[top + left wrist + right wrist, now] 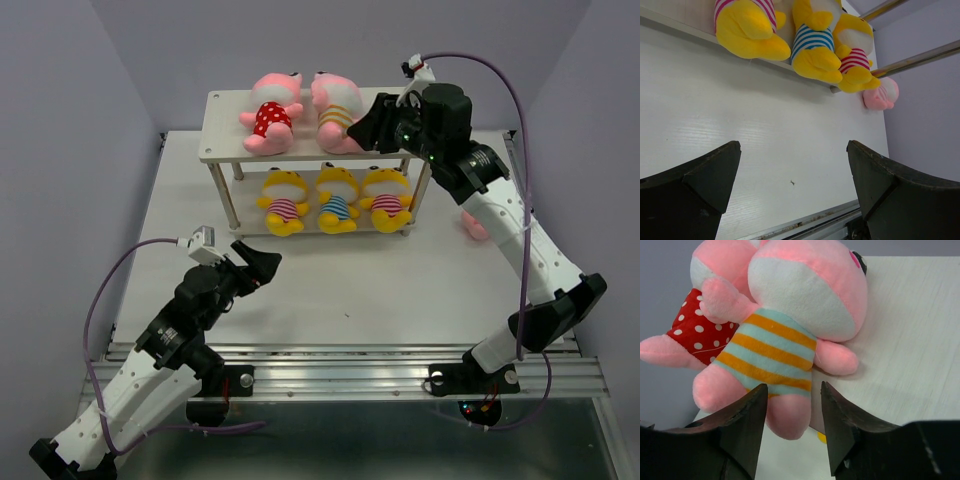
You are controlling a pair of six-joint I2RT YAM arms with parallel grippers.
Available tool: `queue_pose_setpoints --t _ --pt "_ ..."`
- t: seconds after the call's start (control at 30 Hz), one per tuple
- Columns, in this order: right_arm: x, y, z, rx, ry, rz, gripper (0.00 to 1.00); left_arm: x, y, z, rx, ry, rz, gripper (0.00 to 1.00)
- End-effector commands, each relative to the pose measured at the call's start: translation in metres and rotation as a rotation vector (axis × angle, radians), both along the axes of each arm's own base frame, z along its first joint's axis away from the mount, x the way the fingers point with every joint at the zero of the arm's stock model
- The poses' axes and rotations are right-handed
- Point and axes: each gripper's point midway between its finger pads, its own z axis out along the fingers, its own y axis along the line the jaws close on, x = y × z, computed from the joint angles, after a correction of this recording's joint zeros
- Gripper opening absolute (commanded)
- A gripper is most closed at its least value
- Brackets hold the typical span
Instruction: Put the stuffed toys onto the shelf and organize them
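Right pincer [793,392]: half open, straddling striped pink toy's [790,325] foot
Left pincer [792,150]: wide, empty
Stray toy [475,228]: likely soft, light; pinch body

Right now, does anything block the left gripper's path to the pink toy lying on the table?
No. The left gripper is open, with bare table up to the pink toy; only the right arm partly covers it from above.

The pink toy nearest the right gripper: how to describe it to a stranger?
Look at the wooden shelf at the far side of the table. Two pink toys lie on its top board; take the right one, beside the right gripper. Its shirt has orange stripes; the neighbour wears white-dotted red.
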Motion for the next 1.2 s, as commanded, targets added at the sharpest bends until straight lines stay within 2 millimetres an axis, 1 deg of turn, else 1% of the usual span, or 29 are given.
queue_pose_setpoints --t 0.0,0.03,0.13,0.17,0.23,0.27,0.33,0.37,0.4,0.43,0.47,0.5,0.53,0.57,0.6,0.63,0.67,0.7,0.73,0.77,0.83,0.87,0.9,0.93,0.97,1.0,1.1,1.13,1.17 --pt "-0.014 -0.017 0.07 0.101 -0.152 -0.057 0.54 0.003 -0.004 0.023 -0.023 -0.059 -0.01 0.99" --pt "-0.017 -0.021 0.078 0.117 -0.167 -0.073 0.55 0.004 -0.004 0.022 -0.022 -0.062 -0.009 0.99" --pt "-0.022 -0.029 0.093 0.144 -0.192 -0.098 0.58 0.005 -0.005 0.025 -0.027 -0.068 -0.011 0.99" --pt "-0.024 -0.031 0.097 0.149 -0.2 -0.102 0.61 0.006 -0.005 0.027 -0.028 -0.073 -0.011 0.99" --pt "-0.029 -0.039 0.106 0.166 -0.215 -0.128 0.73 0.006 -0.006 0.03 -0.029 -0.079 -0.017 0.99" --pt "-0.031 -0.041 0.108 0.167 -0.222 -0.134 0.77 0.007 -0.007 0.032 -0.032 -0.085 -0.018 0.99" --pt "-0.03 -0.051 0.106 0.158 -0.223 -0.183 0.92 0.007 -0.009 0.032 -0.032 -0.088 -0.028 0.99" --pt "-0.036 -0.059 0.111 0.161 -0.239 -0.203 1.0 0.006 -0.011 0.033 -0.033 -0.093 -0.04 0.99" --pt "-0.037 -0.065 0.11 0.152 -0.243 -0.226 1.0 0.006 -0.012 0.033 -0.032 -0.091 -0.045 0.99" --pt "-0.032 -0.078 0.097 0.121 -0.226 -0.304 1.0 0.006 -0.014 0.032 -0.029 -0.089 -0.054 0.99" --pt "-0.032 -0.089 0.093 0.107 -0.226 -0.352 1.0 0.006 -0.014 0.031 -0.027 -0.09 -0.058 0.99" --pt "-0.038 -0.112 0.096 0.099 -0.241 -0.452 1.0 0.006 -0.014 0.03 -0.023 -0.09 -0.059 0.99" --pt "-0.036 -0.122 0.081 0.064 -0.223 -0.5 1.0 0.006 -0.015 0.028 -0.018 -0.086 -0.063 0.99" --pt "-0.038 -0.133 0.076 0.044 -0.221 -0.545 1.0 0.006 -0.016 0.027 -0.017 -0.086 -0.066 0.99" --pt "-0.043 -0.153 0.067 0.002 -0.216 -0.629 1.0 0.006 -0.017 0.024 -0.013 -0.081 -0.071 0.99" --pt "-0.046 -0.163 0.067 -0.006 -0.217 -0.672 1.0 0.007 -0.017 0.023 -0.012 -0.081 -0.071 0.99" --pt "-0.045 -0.175 0.054 -0.041 -0.196 -0.729 1.0 0.007 -0.019 0.022 -0.013 -0.079 -0.08 0.99" --pt "-0.044 -0.187 0.046 -0.069 -0.181 -0.776 1.0 0.007 -0.02 0.023 -0.018 -0.083 -0.085 0.99" --pt "-0.045 -0.199 0.037 -0.095 -0.166 -0.824 1.0 0.008 -0.022 0.02 -0.012 -0.076 -0.09 0.99" --pt "-0.04 -0.212 0.017 -0.127 -0.131 -0.867 1.0 0.009 -0.024 0.02 -0.017 -0.08 -0.098 0.99" --pt "-0.033 -0.221 -0.007 -0.135 -0.071 -0.858 1.0 0.009 -0.027 0.017 -0.01 -0.075 -0.111 0.99" --pt "-0.027 -0.241 -0.027 -0.156 -0.022 -0.896 1.0 0.01 -0.028 0.017 -0.009 -0.075 -0.111 0.99" --pt "-0.023 -0.25 -0.041 -0.161 0.018 -0.907 1.0 0.011 -0.027 0.014 -0.004 -0.069 -0.11 0.99" --pt "-0.019 -0.254 -0.056 -0.142 0.073 -0.899 1.0 0.011 -0.028 0.011 0.003 -0.061 -0.11 0.99" --pt "-0.013 -0.265 -0.077 -0.154 0.13 -0.924 1.0 0.011 -0.028 0.009 0.004 -0.058 -0.108 0.99" --pt "-0.012 -0.287 -0.102 -0.158 0.201 -0.97 1.0 0.012 -0.028 0.008 0.004 -0.056 -0.108 0.99" --pt "-0.01 -0.31 -0.151 -0.118 0.341 -1.012 1.0 0.012 -0.028 0.004 0.01 -0.047 -0.11 0.99" --pt "-0.012 -0.321 -0.172 -0.105 0.399 -1.032 1.0 0.012 -0.028 0.002 0.012 -0.044 -0.11 0.99" --pt "-0.012 -0.326 -0.184 -0.112 0.432 -1.046 1.0 0.012 -0.029 0.001 0.011 -0.043 -0.111 0.99"
